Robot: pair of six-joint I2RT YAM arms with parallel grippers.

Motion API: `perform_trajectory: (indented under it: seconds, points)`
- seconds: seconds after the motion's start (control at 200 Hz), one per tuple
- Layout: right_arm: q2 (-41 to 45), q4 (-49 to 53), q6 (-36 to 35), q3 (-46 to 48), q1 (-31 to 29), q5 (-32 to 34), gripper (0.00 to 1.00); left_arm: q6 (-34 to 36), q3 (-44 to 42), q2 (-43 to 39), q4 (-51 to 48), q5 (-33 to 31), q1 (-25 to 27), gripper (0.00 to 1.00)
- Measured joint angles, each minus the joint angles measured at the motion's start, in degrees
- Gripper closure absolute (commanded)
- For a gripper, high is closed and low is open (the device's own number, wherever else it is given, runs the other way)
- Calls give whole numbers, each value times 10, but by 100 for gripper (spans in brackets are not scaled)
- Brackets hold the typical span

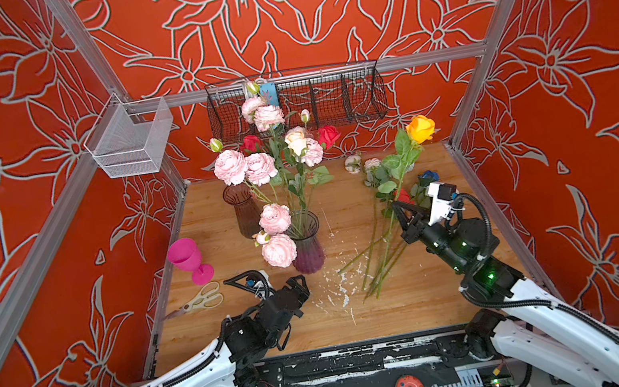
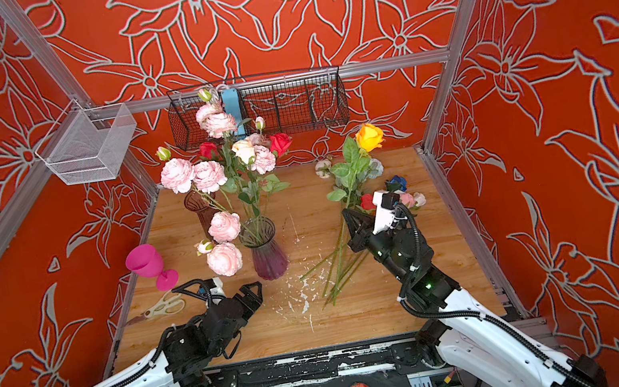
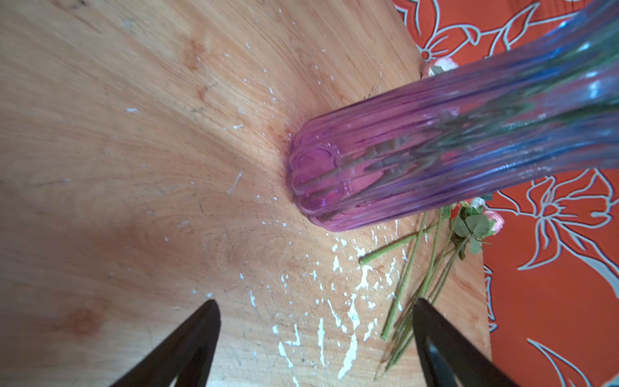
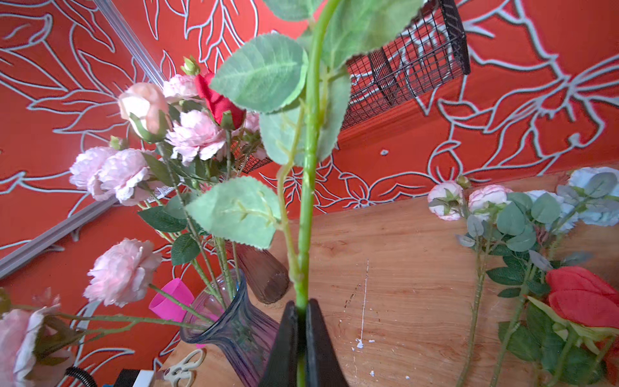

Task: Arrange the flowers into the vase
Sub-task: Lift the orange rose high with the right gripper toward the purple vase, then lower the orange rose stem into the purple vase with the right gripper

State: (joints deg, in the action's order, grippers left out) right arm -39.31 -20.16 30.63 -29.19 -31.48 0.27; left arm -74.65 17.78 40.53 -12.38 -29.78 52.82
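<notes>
The right gripper is pinched shut on the stem of the orange rose, whose bloom stands high beyond the fingertips. The cut end runs back beneath the fingers. It may still be mixed in with the other flowers lying on the table below them, but the views do not settle this.

The vase is crowded with pink blooms and stands well off to the side of those fingers. The left gripper is spread wide and empty, with the vase's base just ahead of its tips and not touching them.

Lift until the cut end hangs free of the loose stems. Carry it across above the vase mouth, tip the end downward, and thread it into a gap between the standing stems. The left fingers are well placed to steady the base if the bunch shoves back.
</notes>
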Motion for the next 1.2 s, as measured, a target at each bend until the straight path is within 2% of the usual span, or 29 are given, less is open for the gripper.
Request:
perform_trajectory:
  seconds: [0.11, 0.275, 0.696, 0.936, 1.201]
  points:
    - [35, 16, -15, 0, 0, -1, 100, -5, 0, -7, -4, -14, 0, 11]
    - [45, 18, -32, 0, 0, 0, 100, -22, -11, -6, 4, -25, 0, 11]
    - [-36, -50, -38, -8, -1, -8, 100, -26, -3, 31, 11, -34, -5, 11]
    - [-108, -94, -57, -90, -23, -23, 100, -36, -22, 13, 17, -34, -7, 10]
    - [-219, -135, -117, -265, -94, -53, 100, -9, -28, -37, 5, -26, -7, 10]
